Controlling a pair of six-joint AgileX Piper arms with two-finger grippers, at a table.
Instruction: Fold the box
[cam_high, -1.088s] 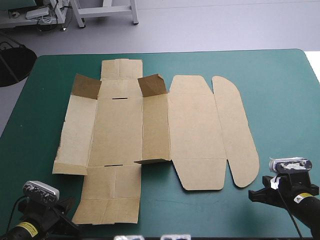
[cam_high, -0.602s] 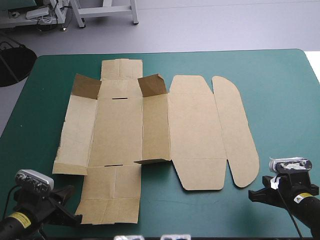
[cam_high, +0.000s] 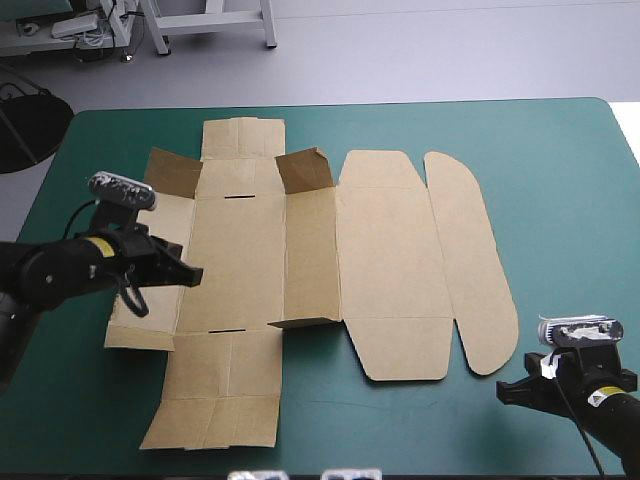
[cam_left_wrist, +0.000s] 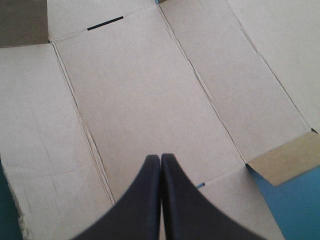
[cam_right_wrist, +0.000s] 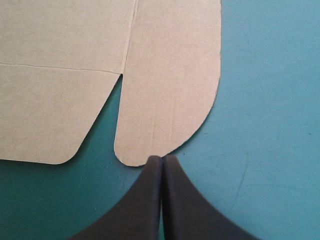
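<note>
The brown box (cam_high: 300, 270) lies as a cut sheet, mostly flat on the teal-green table (cam_high: 560, 170), with two small corner flaps (cam_high: 305, 170) raised at its far end and one (cam_high: 305, 322) near the front. My left gripper (cam_high: 193, 276) hovers over the sheet's left wall panel, shut, its tips pointing at the middle panel (cam_left_wrist: 145, 95). In the left wrist view the gripper (cam_left_wrist: 160, 158) is a single arch with nothing in it. My right gripper (cam_right_wrist: 163, 158) is shut too, its tip at the near end of the rounded lid flap (cam_right_wrist: 170, 80); the arm (cam_high: 580, 385) rests near the front right corner.
Bare teal-green cover (cam_high: 400, 430) runs along the table's front edge and along the right side beyond the lid flap. A narrow slot (cam_left_wrist: 105, 23) shows in the sheet ahead of the left gripper.
The left arm has swung from the table's front left corner forward and up over the box's left panel. The right arm and the box have stayed put.
</note>
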